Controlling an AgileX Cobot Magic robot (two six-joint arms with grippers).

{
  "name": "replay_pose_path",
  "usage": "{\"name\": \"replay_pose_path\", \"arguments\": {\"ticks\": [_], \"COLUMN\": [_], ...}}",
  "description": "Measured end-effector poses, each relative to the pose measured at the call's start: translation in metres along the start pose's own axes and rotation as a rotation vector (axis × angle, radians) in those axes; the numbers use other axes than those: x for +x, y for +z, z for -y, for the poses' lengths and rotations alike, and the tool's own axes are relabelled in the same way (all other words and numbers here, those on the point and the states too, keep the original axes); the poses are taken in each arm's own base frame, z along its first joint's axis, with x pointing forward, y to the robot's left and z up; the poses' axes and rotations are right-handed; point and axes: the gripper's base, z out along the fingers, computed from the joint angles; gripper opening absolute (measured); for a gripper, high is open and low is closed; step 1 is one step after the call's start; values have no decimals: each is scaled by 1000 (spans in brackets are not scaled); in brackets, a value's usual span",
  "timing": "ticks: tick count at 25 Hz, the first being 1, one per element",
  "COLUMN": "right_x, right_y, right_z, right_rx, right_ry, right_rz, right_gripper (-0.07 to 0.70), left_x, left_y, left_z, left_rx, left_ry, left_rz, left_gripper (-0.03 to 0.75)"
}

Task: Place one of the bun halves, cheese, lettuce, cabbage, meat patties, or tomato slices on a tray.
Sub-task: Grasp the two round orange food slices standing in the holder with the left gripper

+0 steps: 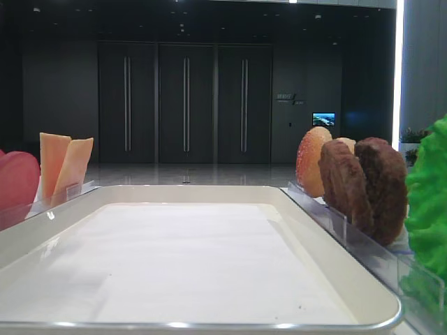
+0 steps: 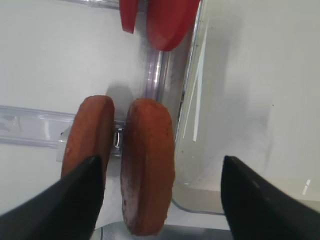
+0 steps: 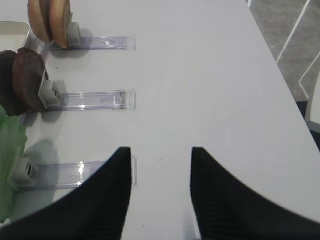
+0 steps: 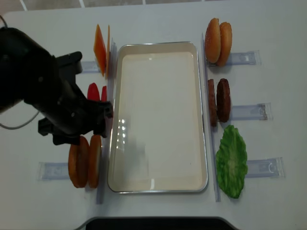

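Two golden-brown bun halves point(image 4: 86, 161) stand on edge in a clear holder left of the cream tray point(image 4: 158, 184). My left gripper point(image 2: 160, 159) hangs open over them. The right-hand bun half point(image 2: 148, 165) lies between its fingers, untouched, and the left finger covers part of the other half. Tomato slices point(image 2: 167, 22) stand just beyond. Cheese point(image 4: 100, 48) is at the far left. Right of the tray are a bun pair point(image 4: 218, 40), meat patties point(image 4: 218, 100) and lettuce point(image 4: 231, 160). My right gripper point(image 3: 160, 150) is open over bare table. Cabbage is out of view.
Clear plastic holder rails point(image 3: 95, 100) lie on the white table beside each food item. The left arm's dark body point(image 4: 53, 96) covers part of the tomato slices from above. The table's right edge point(image 3: 280, 65) drops to a grey floor.
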Motion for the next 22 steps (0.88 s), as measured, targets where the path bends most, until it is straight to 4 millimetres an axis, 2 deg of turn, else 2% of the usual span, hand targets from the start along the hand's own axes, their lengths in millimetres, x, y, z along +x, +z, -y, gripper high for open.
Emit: {"name": "replay_pose_path", "arguments": {"ticks": [5,8,9,12,13,16,22], "right_x": [0,0,0,0,0,0,0], "right_y": [0,0,0,0,0,0,0], "right_z": [0,0,0,0,0,0,0], "right_rx": [0,0,0,0,0,0,0], "right_ry": [0,0,0,0,0,0,0], "right_rz": [0,0,0,0,0,0,2], "right_gripper": [275,275,275,275,275,275,275], "left_x": [-3,-4,-4,-3,-2,-3,-24], "left_y": [24,36,38,41,40,30,-32], "left_z": [6,9,10,10,9,10,25], "left_rx": [-49,-59,-64,-78,-86,-62,97], "left_ry": [32,55,67,106,122,144,123], "left_rz": [-63,-90,-98,-116,-123,-111,52], "left_gripper": [531,475,426,162,137,139,139]}}
